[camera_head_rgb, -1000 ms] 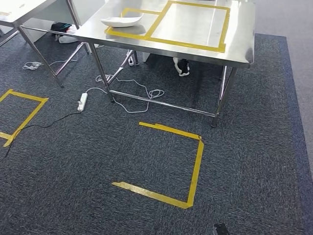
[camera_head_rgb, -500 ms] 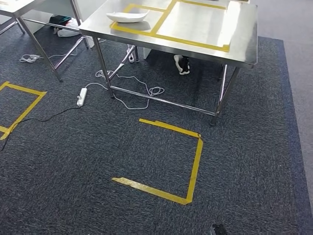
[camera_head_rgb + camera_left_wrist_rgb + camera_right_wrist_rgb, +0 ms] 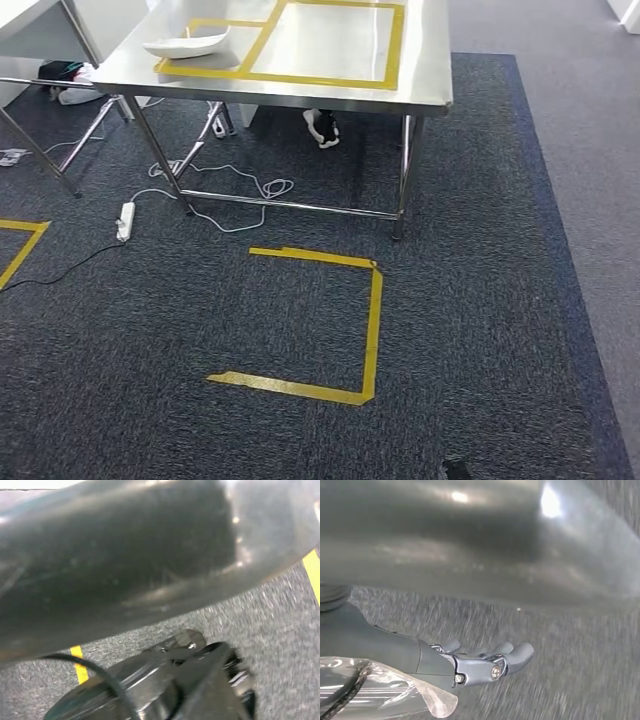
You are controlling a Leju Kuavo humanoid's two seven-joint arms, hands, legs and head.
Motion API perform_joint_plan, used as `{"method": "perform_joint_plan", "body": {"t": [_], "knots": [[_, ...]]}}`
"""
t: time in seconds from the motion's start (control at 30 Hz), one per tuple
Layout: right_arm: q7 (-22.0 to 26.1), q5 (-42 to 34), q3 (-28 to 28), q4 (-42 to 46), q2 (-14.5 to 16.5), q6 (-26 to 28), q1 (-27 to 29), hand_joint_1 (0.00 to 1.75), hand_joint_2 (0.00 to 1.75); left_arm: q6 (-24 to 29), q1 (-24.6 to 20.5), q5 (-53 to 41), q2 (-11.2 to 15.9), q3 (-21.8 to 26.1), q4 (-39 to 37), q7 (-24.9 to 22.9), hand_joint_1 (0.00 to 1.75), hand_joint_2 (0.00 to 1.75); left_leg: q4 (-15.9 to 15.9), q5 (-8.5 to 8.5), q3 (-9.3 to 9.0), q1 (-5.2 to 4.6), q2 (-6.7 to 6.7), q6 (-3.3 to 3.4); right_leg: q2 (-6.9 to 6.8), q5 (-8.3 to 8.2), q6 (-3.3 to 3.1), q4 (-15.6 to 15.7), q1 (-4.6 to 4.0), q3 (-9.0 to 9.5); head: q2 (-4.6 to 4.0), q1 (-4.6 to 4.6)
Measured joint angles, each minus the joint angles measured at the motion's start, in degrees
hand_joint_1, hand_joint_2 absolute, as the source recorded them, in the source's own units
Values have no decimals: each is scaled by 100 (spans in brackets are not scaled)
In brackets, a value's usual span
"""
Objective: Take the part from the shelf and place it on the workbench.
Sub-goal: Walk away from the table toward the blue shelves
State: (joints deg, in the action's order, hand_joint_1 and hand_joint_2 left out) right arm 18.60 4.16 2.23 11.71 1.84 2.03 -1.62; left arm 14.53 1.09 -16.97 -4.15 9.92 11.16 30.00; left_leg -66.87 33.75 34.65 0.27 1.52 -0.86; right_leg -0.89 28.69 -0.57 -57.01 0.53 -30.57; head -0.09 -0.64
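A steel workbench [image 3: 423,70] stands ahead in the head view, with yellow tape rectangles on its top. A white shallow curved part [image 3: 186,44] lies in the smaller taped square at the bench's left end. My right hand [image 3: 478,662] hangs over the dark carpet with its fingers stretched out and nothing in them. My left hand [image 3: 196,680] is a dark blurred shape over the carpet, and how its fingers lie is unclear.
A yellow tape square [image 3: 370,320] marks the carpet in front of the bench. A white power strip [image 3: 125,220] and loose cables [image 3: 249,190] lie by the bench's left legs. A black-and-white shoe [image 3: 323,127] sits under it. A second table's legs [image 3: 45,150] stand left.
The whole picture has shifted left and the bench now looks squarer, so the camera has turned. Nothing on the bench or floor has moved.
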Motion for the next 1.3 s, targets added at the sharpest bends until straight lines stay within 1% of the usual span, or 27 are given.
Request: {"method": "perform_joint_plan", "body": {"t": [0.03,0.07,0.1,0.13,0.17,0.2,0.23,0.27,0.3,0.33,0.37,0.43,0.47,0.53,0.6,0.7,0.87,1.2,1.3], "knots": [[-1,1,-3,0,0,2,-6,0,0,-4,7,-4,0,-1,-5,-4,0,0,-387,175,149,5,-65,-2,74,-15,-15,-2,-6,-17,0,1],[-3,3,-7,0,0,3,-6,0,0,-7,15,-8,0,-1,-10,-7,0,0,-658,257,252,6,-93,3,153,-26,-21,-4,-13,-28,0,0],[-5,5,-11,-1,0,2,0,0,0,-9,20,-12,1,-2,-13,-10,0,0,-723,218,269,5,-106,18,234,-34,-19,-6,-20,-33,0,0],[-7,9,-16,-2,1,2,9,0,0,-10,23,-16,1,-2,-14,-11,0,0,-560,69,187,4,-130,44,313,-42,-14,-7,-26,-33,0,0],[-8,12,-21,-3,1,3,13,0,0,-10,25,-20,2,-2,-14,-12,0,0,-219,-145,29,3,-186,79,391,-49,-6,-8,-31,-30,0,0],[-9,16,-25,-4,4,5,13,0,0,-10,25,-25,7,-2,-15,-12,0,0,183,-346,-149,0,-315,121,461,-57,6,-10,-33,-34,0,1],[-8,22,-28,-4,7,12,4,0,0,-10,25,-29,10,-2,-16,-12,0,0,543,-480,-301,5,-439,154,525,-63,22,-23,-40,-49,0,3],[-5,31,-30,-4,9,29,-5,0,0,-11,23,-34,14,-3,-19,-13,0,0,776,-540,-392,5,-538,170,579,-74,45,-36,-39,-76,0,4],[-1,48,-31,-4,11,60,-9,0,0,-11,19,-36,17,-3,-21,-13,0,0,888,-543,-426,2,-597,175,623,-87,75,-43,-33,-109,0,6],[2,72,-31,-4,11,100,-6,0,0,-12,15,-38,15,-4,-22,-14,0,0,941,-540,-427,3,-582,156,652,-88,93,-54,-31,-135,0,6],[5,95,-31,-5,11,144,6,0,0,-13,10,-39,11,-4,-23,-15,0,0,954,-546,-417,-2,-567,132,666,-100,74,-48,-20,-154,0,8],[3,132,-31,-6,11,207,27,0,0,-13,6,-38,7,-4,-23,-17,0,0,986,-571,-405,-5,-559,107,668,-114,30,-30,-14,-162,0,9],[3,139,-31,-6,11,221,29,0,0,-13,1,-37,6,-4,-23,-17,0,0,985,-581,-400,-11,-558,114,668,-134,18,-13,-6,-164,0,10],[4,149,-30,-6,11,228,26,0,0,-13,-5,-35,5,-4,-23,-19,0,0,983,-602,-389,-25,-557,147,668,-159,65,11,6,-163,0,9],[4,150,-29,-6,11,232,17,0,0,-14,-6,-36,1,-4,-23,-19,0,0,981,-616,-378,-34,-558,169,666,-178,93,29,16,-164,0,10],[4,151,-29,-6,11,234,8,0,0,-13,-5,-36,1,-4,-23,-19,0,0,978,-626,-367,-41,-558,184,666,-199,132,46,24,-166,0,9],[4,152,-29,-6,11,234,8,0,0,-13,-6,-37,2,-4,-23,-19,0,0,976,-633,-362,-44,-558,192,666,-208,177,50,31,-174,0,8],[4,171,-31,-6,11,238,7,0,0,-13,-6,-38,2,-4,-23,-28,0,0,976,-641,-347,-23,-558,180,666,-210,180,41,15,-194,0,7],[3,306,-7,-6,11,334,5,0,0,-19,-7,-45,1,-4,-23,-51,0,0,966,-643,-345,-25,-558,179,668,-218,185,47,19,-199,0,7]]}}
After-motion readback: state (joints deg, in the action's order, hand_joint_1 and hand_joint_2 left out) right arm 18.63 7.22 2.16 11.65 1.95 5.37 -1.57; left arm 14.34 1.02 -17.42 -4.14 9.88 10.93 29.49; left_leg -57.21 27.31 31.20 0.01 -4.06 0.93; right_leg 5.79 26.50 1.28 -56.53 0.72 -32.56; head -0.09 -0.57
